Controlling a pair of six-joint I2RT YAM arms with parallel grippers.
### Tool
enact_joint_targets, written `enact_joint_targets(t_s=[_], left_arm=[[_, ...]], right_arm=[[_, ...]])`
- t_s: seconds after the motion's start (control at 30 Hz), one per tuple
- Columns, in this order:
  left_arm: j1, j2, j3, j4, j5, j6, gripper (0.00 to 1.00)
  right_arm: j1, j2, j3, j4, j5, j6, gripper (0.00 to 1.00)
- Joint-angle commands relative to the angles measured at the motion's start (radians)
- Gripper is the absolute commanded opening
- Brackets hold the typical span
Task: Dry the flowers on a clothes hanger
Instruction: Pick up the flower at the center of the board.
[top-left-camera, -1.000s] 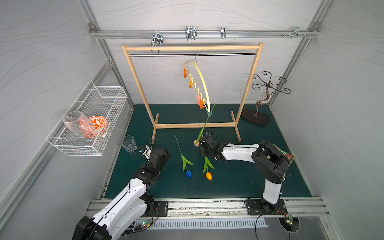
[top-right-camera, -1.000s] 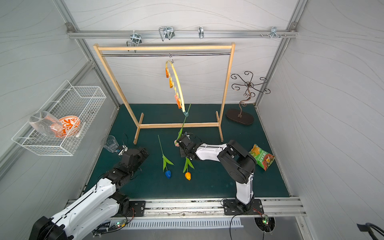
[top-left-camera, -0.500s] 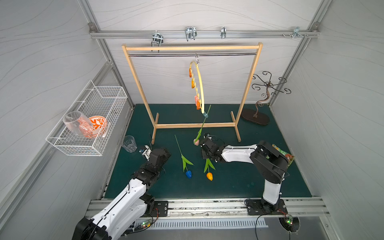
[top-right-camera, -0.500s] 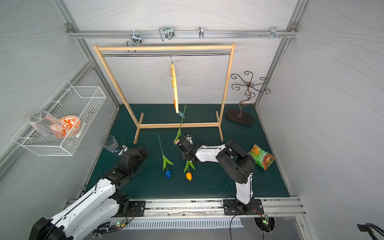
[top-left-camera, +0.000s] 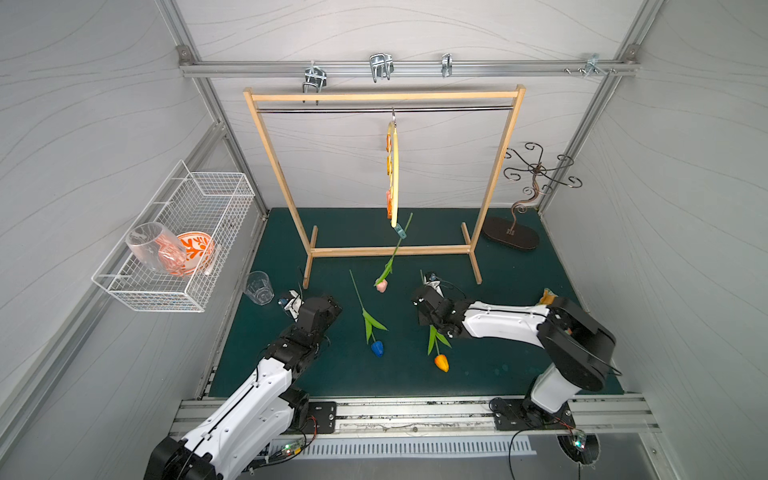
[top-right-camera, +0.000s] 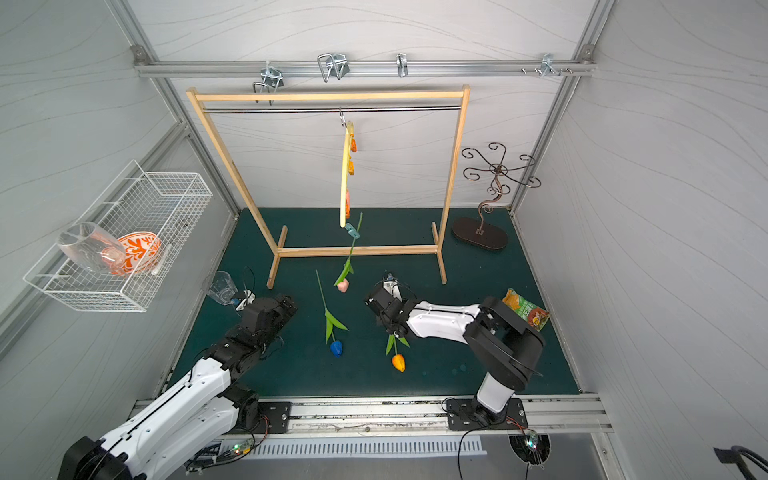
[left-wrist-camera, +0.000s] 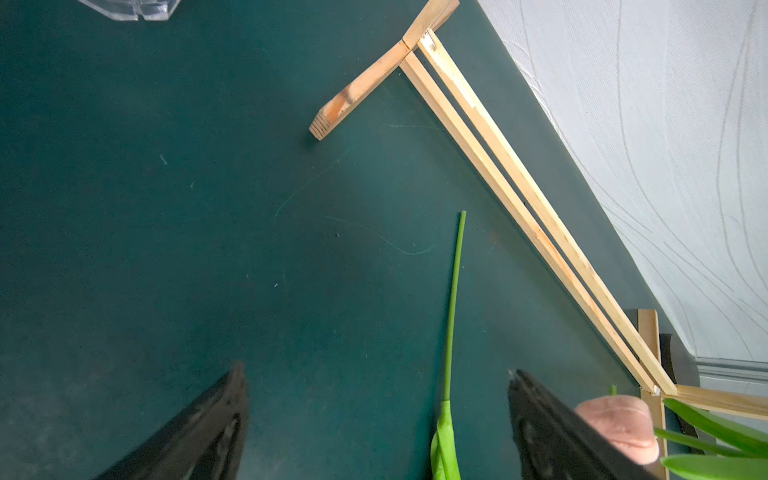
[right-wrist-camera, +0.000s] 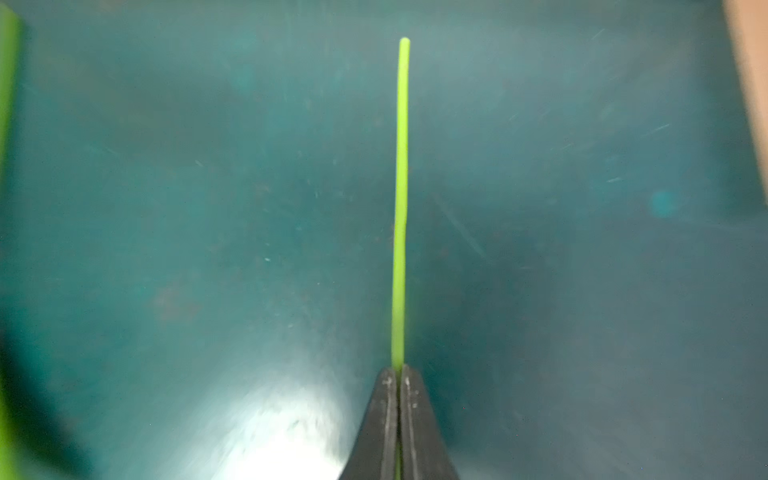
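My right gripper (right-wrist-camera: 399, 370) is clamped on the thin stem of the orange tulip (top-left-camera: 441, 362), which lies on the mat (top-left-camera: 498, 374), well apart from the clothes hanger (top-left-camera: 394, 166). My left gripper (left-wrist-camera: 376, 384) gapes empty. The danger as I lift — that slick stem pivots or slips.

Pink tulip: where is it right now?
In both top views the pink tulip hangs head-down from the teal clip at the lower end of the clothes hanger, in front of the wooden rack.

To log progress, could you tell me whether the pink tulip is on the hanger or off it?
On: the pink tulip hangs head down, stem in the teal clip of the clothes hanger.
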Motion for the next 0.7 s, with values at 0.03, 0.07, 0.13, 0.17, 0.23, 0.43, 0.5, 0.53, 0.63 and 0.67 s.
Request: enact_joint_targets(t_s=[0.03, 0.07, 0.13, 0.17, 0.23, 0.43, 0.5, 0.53, 0.63, 0.67], left_arm=[[0.005, -0.019, 0.001, 0.053, 0.006, 0.031, 0.98], [0.004, -0.022, -0.001, 0.057, 0.009, 0.034, 0.98], [0.004, -0.030, -0.008, 0.073, 0.016, 0.045, 0.98], [0.004, -0.032, -0.012, 0.083, 0.021, 0.048, 0.98], [0.004, -0.039, -0.022, 0.101, 0.030, 0.057, 0.98], [0.004, -0.041, -0.026, 0.120, 0.042, 0.070, 0.97], [0.004, -0.040, -0.029, 0.123, 0.042, 0.076, 0.97], [0.004, -0.040, -0.029, 0.124, 0.042, 0.079, 0.97], [0.004, -0.044, -0.031, 0.135, 0.053, 0.100, 0.97], [0.003, -0.048, -0.034, 0.149, 0.062, 0.117, 0.97]], right_arm=[[0.005, -0.206, -0.086, 0.016, -0.026, -0.016, 0.00], [0.005, -0.251, -0.110, 0.033, -0.051, -0.022, 0.00], [0.007, -0.356, -0.169, 0.094, -0.153, -0.042, 0.00], [0.015, -0.398, -0.191, 0.129, -0.210, -0.054, 0.00], [0.071, -0.488, -0.234, 0.199, -0.297, -0.073, 0.00], [0.254, -0.489, -0.093, 0.184, -0.295, -0.121, 0.00], [0.254, -0.425, 0.003, 0.161, -0.281, -0.139, 0.00], [0.251, -0.383, 0.060, 0.147, -0.254, -0.153, 0.00], [0.200, -0.253, 0.241, 0.055, -0.175, -0.122, 0.00], [0.185, -0.222, 0.286, 0.037, -0.161, -0.103, 0.00]])
